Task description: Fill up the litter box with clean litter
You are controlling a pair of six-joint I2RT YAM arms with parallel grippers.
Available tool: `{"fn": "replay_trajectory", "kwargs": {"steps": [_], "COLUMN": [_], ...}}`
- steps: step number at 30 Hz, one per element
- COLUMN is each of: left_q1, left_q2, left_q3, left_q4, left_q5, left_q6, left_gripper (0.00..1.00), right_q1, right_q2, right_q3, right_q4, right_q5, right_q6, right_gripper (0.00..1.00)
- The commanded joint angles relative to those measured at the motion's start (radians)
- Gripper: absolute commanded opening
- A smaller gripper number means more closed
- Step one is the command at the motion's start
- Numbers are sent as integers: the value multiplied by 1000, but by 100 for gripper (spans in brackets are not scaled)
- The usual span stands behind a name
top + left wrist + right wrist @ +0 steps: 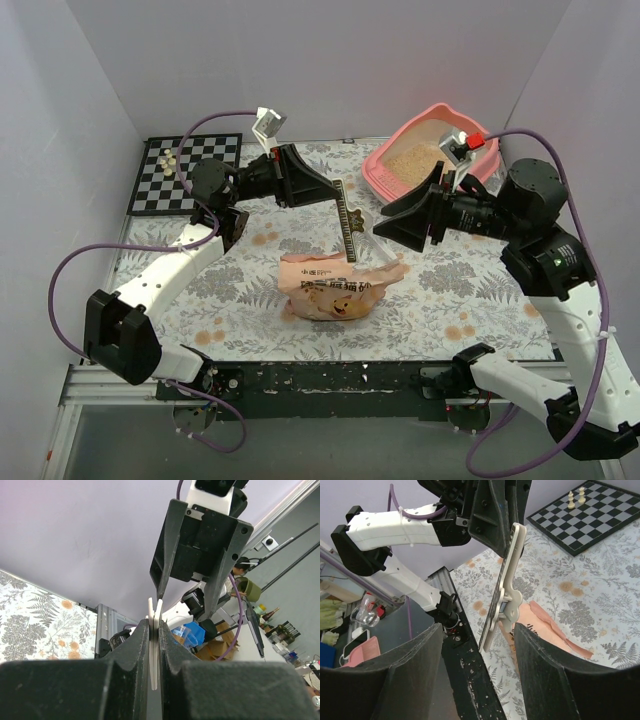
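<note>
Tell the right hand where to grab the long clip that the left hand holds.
Take the clip by its free lower half, coming from the robot's right. It hangs nearly upright above the bag, and the left hand pinches its upper end.

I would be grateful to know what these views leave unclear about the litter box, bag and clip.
The litter box: top view only, its near rim behind the right gripper and wrist.
The bag: whether its mouth is open; the clip crosses its top edge in the top view.
The clip: the left wrist view shows just its edge, pinched in the left gripper.
</note>
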Motion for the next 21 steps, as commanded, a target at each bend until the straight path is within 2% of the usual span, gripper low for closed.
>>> {"fn": "replay_trajectory", "kwargs": {"steps": [1,21], "left_q1": [5,5], "left_q2": [-26,-39], "left_q3": [14,21], "left_q4": [-7,-12], "left_q5": [-26,-12], "left_q6": [-5,-16], "left_gripper": [0,0], "right_q1": [4,7], "right_q2": [12,46], "right_q3": [-44,-150], "right_q4": [92,276], "right_q5": [-33,-85], "right_q6": [61,189], "right_gripper": [66,63]}}
